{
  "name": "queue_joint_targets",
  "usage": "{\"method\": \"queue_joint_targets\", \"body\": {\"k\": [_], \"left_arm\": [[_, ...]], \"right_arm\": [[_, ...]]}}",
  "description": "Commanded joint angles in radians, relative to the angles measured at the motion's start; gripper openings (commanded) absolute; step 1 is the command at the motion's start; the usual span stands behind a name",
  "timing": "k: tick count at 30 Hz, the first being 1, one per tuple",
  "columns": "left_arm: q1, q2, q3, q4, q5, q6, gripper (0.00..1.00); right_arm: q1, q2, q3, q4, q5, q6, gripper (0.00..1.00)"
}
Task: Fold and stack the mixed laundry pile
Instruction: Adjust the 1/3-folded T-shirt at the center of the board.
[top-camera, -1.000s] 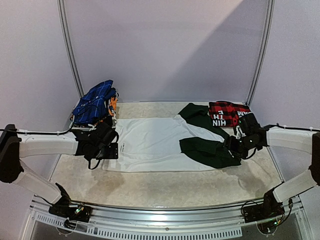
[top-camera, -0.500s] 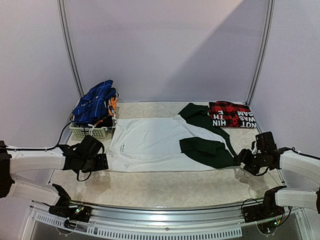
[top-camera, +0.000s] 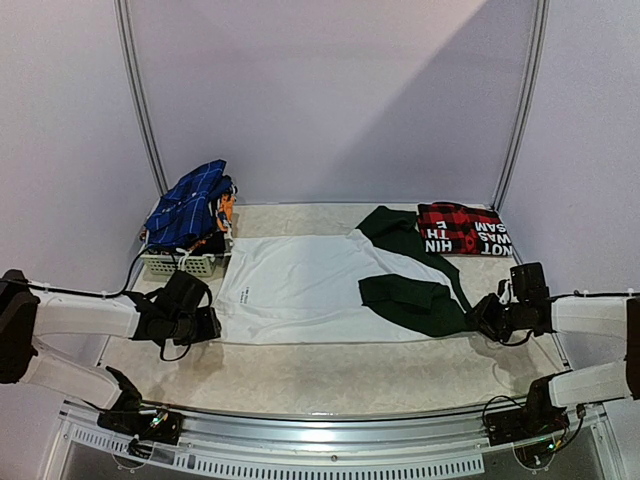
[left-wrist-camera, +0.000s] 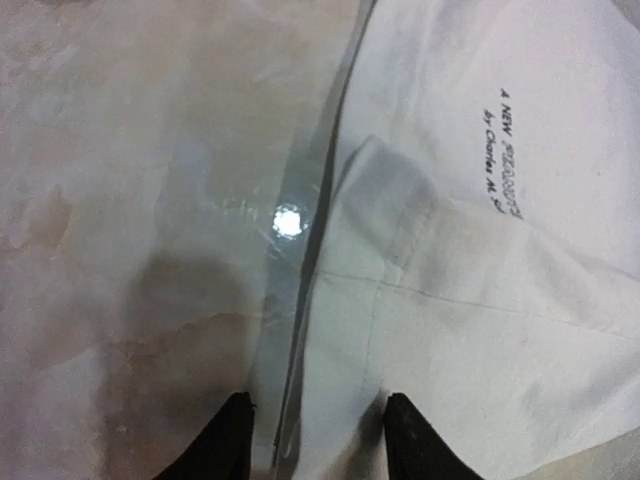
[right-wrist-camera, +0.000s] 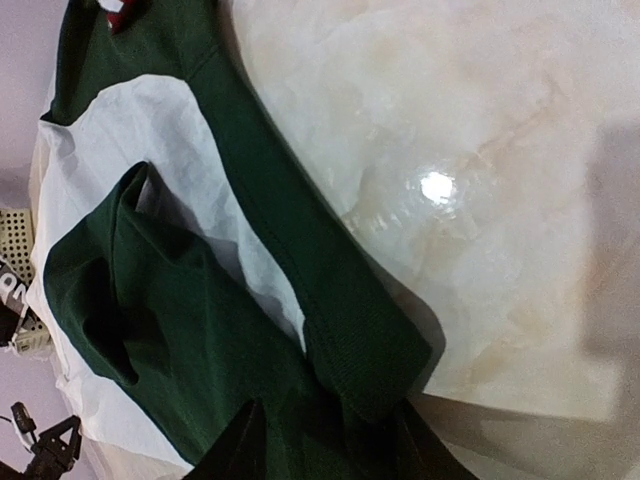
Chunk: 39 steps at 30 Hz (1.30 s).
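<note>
White T-shirt (top-camera: 300, 285) observed spread flat, frame centre. Left gripper (left-wrist-camera: 317, 445) found parted astride shirt edge, frame left. Right gripper (right-wrist-camera: 325, 440) parted astride green sleeve (right-wrist-camera: 330, 300), frame right. Nothing clamped.

The table (right-wrist-camera: 480, 150) is glossy, marble-patterned and smooth; the T-shirt (left-wrist-camera: 500, 300) is matt cloth; the basket (top-camera: 182, 264) is lattice plastic.

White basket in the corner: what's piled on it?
A crumpled blue checked cloth sits on the white basket, with a bit of orange fabric at its edge. Whatever lies deeper inside is covered.
</note>
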Motion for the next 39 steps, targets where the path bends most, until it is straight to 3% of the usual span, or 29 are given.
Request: {"method": "queue_joint_targets", "body": {"k": [1, 5, 7, 12, 15, 18, 21, 28, 39], "left_arm": [[0.012, 0.046, -0.011, 0.066, 0.055, -0.011, 0.37], [0.012, 0.083, -0.005, 0.144, 0.085, 0.0, 0.0], [0.012, 0.105, 0.033, 0.142, 0.086, 0.013, 0.0], [0.018, 0.114, 0.24, -0.017, 0.066, 0.094, 0.0], [0.023, 0.051, 0.395, -0.162, 0.05, 0.143, 0.0], [0.023, -0.087, 0.46, -0.32, -0.044, 0.155, 0.0], [0.024, -0.242, 0.387, -0.438, -0.131, 0.11, 0.0], [0.021, -0.421, 0.059, -0.454, -0.002, -0.043, 0.0], [0.008, -0.46, -0.028, -0.461, 0.038, -0.082, 0.0]], "right_arm": [[-0.003, 0.06, -0.001, 0.061, -0.06, -0.002, 0.34], [-0.004, 0.085, 0.015, 0.083, -0.068, -0.004, 0.13], [-0.003, 0.107, 0.04, 0.079, -0.074, -0.009, 0.01], [-0.003, 0.153, 0.25, -0.022, -0.132, -0.036, 0.0], [-0.004, 0.135, 0.455, -0.251, -0.133, -0.088, 0.0], [-0.005, 0.013, 0.576, -0.452, 0.009, -0.154, 0.0], [-0.027, -0.129, 0.528, -0.562, 0.099, -0.18, 0.0], [-0.031, -0.307, 0.191, -0.587, 0.134, -0.114, 0.0], [-0.031, -0.525, 0.084, -0.667, 0.152, -0.028, 0.0]]}}
